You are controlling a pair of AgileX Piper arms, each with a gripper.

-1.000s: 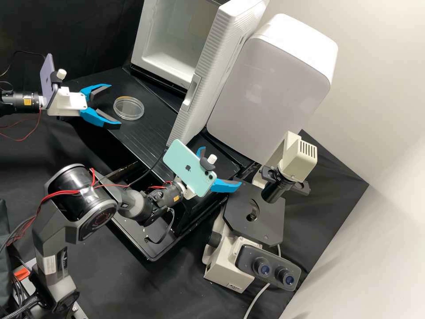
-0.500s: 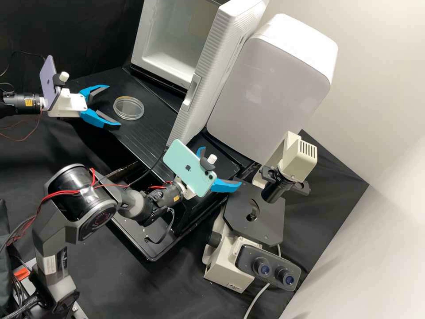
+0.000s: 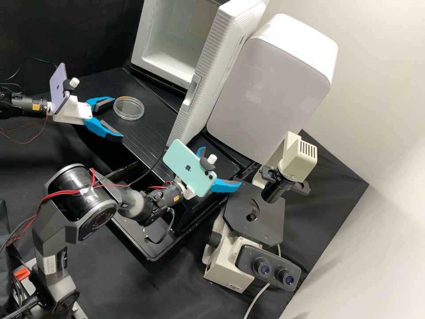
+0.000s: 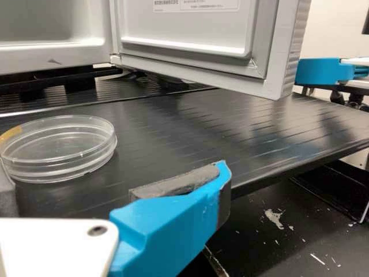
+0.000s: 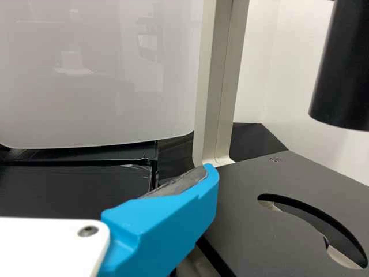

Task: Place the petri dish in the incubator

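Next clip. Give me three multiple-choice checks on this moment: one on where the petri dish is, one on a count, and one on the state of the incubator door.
1. Where is the petri dish?
A inside the incubator
B on the black bench
C on the floor

2. How many dishes lie out?
A one
B two
C three

3. The incubator's door is:
A shut
B open
C taken off

Answers:
1 B: it lies flat on the bench in front of the incubator, just ahead of the open left gripper.
2 A: a single clear dish shows.
3 B: the door stands swung out, and the white inside is bare to view.
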